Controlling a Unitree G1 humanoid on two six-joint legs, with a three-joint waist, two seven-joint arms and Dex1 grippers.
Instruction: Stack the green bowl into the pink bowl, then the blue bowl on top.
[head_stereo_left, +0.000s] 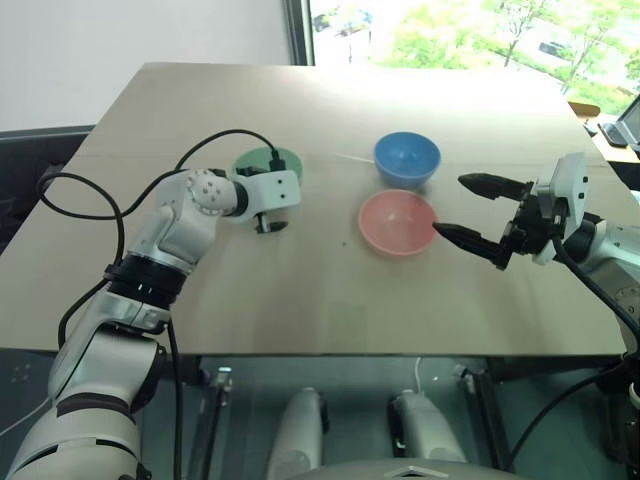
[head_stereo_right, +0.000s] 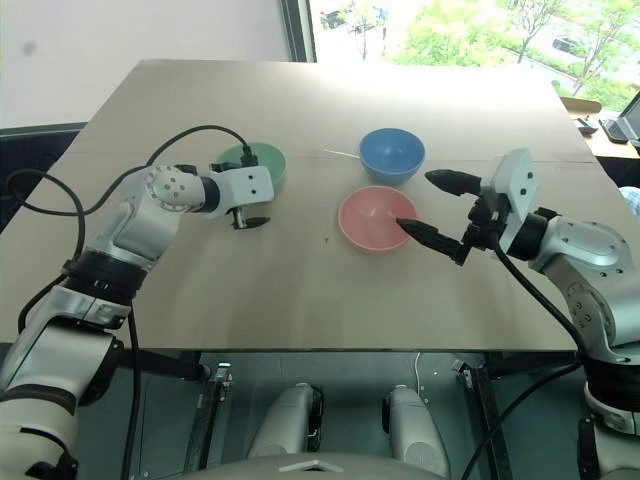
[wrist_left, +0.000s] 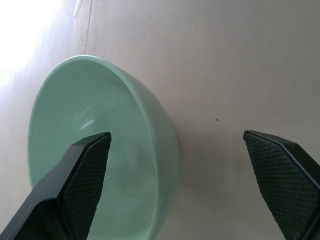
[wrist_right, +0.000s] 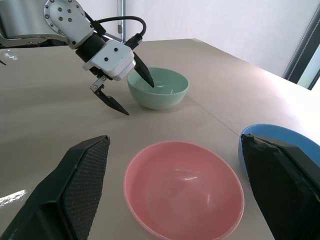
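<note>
Green bowl (wrist_right: 158, 88) sits upright on the tan surface (head_stereo_left: 300, 290), toward its left edge; pink bowl (head_stereo_left: 398, 222) near the middle, blue bowl (head_stereo_left: 407, 159) just behind it toward the far edge, all three empty and apart. Left gripper (wrist_right: 129, 86) straddles the green bowl's rim, fingers spread wide, gripping nothing. Right gripper (head_stereo_left: 464, 209) hovers beside the pink bowl, fingers wide open, empty.
</note>
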